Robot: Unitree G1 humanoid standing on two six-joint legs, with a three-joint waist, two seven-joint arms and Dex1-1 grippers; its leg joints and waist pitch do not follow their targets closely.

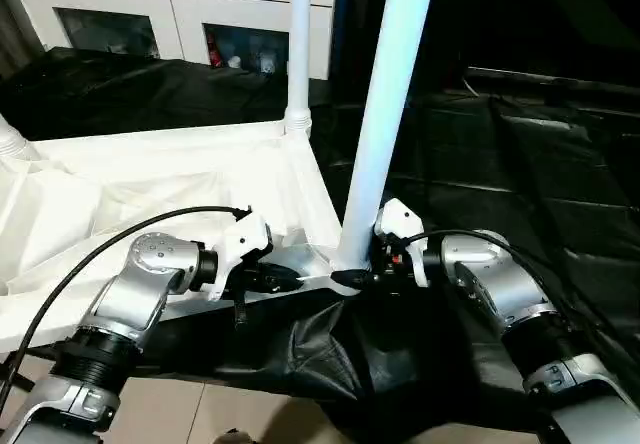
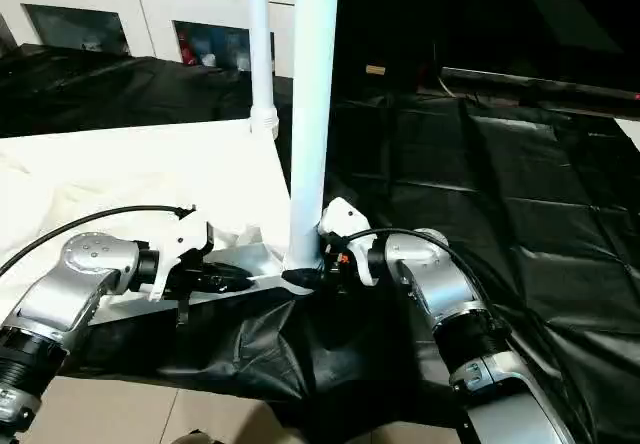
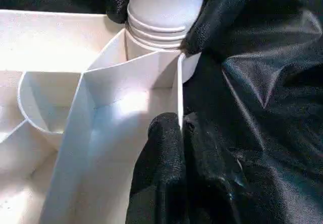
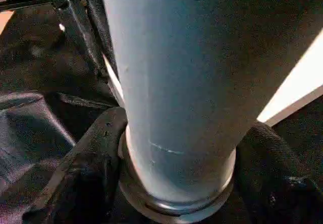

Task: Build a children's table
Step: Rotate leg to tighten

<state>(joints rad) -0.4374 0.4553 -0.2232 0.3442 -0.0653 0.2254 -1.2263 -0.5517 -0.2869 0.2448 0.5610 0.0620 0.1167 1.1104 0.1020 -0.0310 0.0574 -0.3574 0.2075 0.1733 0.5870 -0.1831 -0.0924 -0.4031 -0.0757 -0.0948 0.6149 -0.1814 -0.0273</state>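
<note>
Our table top (image 1: 180, 179) lies upside down on black sheeting. We count three legs upright in its sockets. Our right gripper (image 1: 372, 264) grasps the near leg (image 1: 385, 114) at its base; our left gripper (image 1: 285, 282) is clenched on the near rim. Any fourth leg remains unseen.

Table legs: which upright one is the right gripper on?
The near leg, standing in the corner socket closest to the robot. The right gripper straddles its base; the thinner-looking far leg stands ungripped by the cabinet.
</note>
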